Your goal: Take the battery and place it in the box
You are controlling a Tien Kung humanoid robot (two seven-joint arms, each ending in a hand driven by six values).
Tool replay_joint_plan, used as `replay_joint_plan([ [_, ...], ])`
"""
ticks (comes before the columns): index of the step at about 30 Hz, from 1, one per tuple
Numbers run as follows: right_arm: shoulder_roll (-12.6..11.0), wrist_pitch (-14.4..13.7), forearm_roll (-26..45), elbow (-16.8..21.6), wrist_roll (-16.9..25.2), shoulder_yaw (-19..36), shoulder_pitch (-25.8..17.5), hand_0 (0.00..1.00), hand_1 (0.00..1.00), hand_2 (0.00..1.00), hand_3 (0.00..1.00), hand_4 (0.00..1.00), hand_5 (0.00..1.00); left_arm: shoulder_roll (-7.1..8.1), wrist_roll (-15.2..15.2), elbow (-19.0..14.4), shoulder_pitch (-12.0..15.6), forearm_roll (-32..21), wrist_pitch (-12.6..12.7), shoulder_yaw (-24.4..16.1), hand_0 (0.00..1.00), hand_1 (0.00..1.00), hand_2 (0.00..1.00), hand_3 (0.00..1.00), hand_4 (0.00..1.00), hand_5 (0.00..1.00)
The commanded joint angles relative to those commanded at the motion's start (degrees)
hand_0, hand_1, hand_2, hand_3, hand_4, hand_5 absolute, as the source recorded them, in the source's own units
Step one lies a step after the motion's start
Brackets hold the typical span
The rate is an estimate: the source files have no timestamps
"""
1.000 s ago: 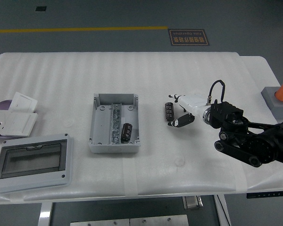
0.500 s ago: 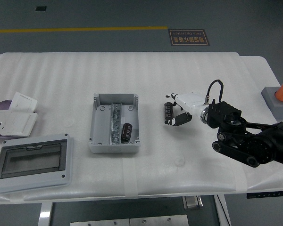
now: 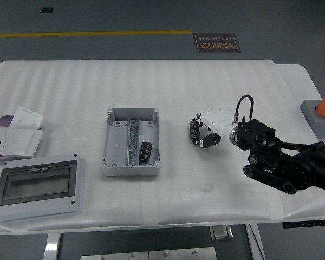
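Since the earlier frames, the right hand (image 3: 205,131) had barely moved while its fingers (image 3: 210,140) narrowed around the battery (image 3: 193,131), which lay tilted on the white table (image 3: 206,92), right of the grey box (image 3: 131,142). Whether the grip was firm could not be told. Another battery (image 3: 145,152) sat inside the box.

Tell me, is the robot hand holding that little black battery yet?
Not clearly. The robot hand has its fingers around the battery lying on the table, near both its ends, but a firm grip cannot be told from this picture.
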Motion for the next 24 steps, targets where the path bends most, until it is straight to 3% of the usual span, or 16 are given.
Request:
replay_joint_plan([
  [15,-0.6,-1.6,-0.5,0.7,0.4,0.6,-0.4,0.610,0.496,0.643,0.763,0.726,0.365,-0.04,-0.3,0.0,0.1,0.2,0.3,-0.3,0.621,0.646,0.520,0.556,0.566,0.421],
  [16,-0.6,-1.7,-0.4,0.8,0.5,0.7,-0.4,0.605,0.493,0.633,0.746,0.663,0.337,-0.02,-0.3,0.0,0.1,0.2,0.3,-0.3,0.620,0.646,0.522,0.558,0.565,0.419],
  [21,-1.0,-2.2,0.1,1.6,0.5,1.9,-1.0,0.605,0.493,0.633,0.746,0.663,0.337,0.00,-0.4,0.0,0.1,0.1,0.4,-0.3,0.620,0.646,0.522,0.558,0.565,0.419],
  [22,-1.2,-2.3,0.0,2.0,0.5,2.5,-1.2,0.583,0.490,0.615,0.698,0.359,0.242,0.00,-0.4,0.0,0.1,0.1,0.4,-0.2,0.619,0.646,0.523,0.561,0.569,0.424],
  [24,-1.6,-2.7,-0.2,3.1,0.4,3.9,-1.7,0.583,0.490,0.615,0.698,0.359,0.242,-0.03,-0.4,0.1,0.1,0.0,0.4,-0.2,0.619,0.646,0.523,0.561,0.569,0.424],
])
